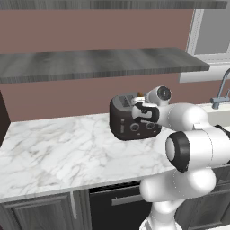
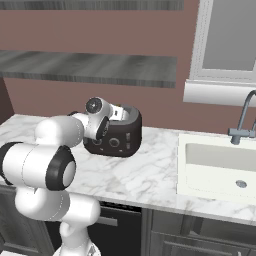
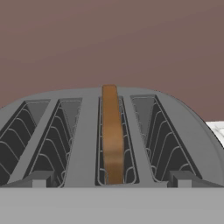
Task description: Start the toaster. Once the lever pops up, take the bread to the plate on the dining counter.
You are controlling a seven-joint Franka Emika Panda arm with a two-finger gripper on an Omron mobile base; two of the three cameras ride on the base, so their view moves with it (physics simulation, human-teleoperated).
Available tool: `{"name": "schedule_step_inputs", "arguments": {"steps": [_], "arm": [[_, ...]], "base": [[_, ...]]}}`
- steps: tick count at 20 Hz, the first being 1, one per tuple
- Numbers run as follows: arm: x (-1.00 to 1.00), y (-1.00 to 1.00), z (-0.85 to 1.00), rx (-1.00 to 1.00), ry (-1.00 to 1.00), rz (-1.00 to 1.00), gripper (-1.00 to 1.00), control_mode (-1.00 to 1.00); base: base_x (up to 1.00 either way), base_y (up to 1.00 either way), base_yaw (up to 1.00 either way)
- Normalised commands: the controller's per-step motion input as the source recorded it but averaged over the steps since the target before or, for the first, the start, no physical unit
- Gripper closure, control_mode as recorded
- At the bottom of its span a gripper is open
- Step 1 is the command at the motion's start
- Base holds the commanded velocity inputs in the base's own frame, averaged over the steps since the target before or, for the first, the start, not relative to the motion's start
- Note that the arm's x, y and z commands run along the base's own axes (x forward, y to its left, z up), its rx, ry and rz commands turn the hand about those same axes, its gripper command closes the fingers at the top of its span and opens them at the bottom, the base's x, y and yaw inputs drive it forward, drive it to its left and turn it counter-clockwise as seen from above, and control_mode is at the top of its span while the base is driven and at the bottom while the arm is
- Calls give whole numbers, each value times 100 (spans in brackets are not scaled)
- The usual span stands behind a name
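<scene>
The dark boxy toaster (image 1: pixel 130 125) (image 2: pixel 120 142) stands on the marble kitchen counter (image 1: pixel 54 152) by the back wall, its two knobs facing me. In the hand view I look along the toaster's top (image 3: pixel 87 144) and its four slots. A brown bread slice (image 3: pixel 112 135) stands on edge in the third slot from the left, and its top shows just above the toaster (image 1: pixel 140 94). My gripper (image 1: pixel 140 108) (image 2: pixel 116 114) hovers at the toaster's near upper end, open, holding nothing. I cannot make out the lever. The plate and the dining counter are out of view.
A grey shelf (image 1: pixel 90 63) runs along the wall above the counter. To the right lie a white sink (image 2: pixel 220 165) with a grey faucet (image 2: pixel 242 120), under a window (image 2: pixel 225 40). Bare marble stretches left of the toaster.
</scene>
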Motion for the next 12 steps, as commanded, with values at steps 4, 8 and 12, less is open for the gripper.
{"name": "schedule_step_inputs", "arguments": {"steps": [4, 8, 12], "arm": [[0, 0, 0, 0, 0, 0, -100, -100], [0, 0, 0, 0, 0, 0, -100, -100], [0, 0, 0, 0, 0, 0, -100, -100]], "base": [[0, 0, 0], [0, 0, 0], [0, 0, 0]]}}
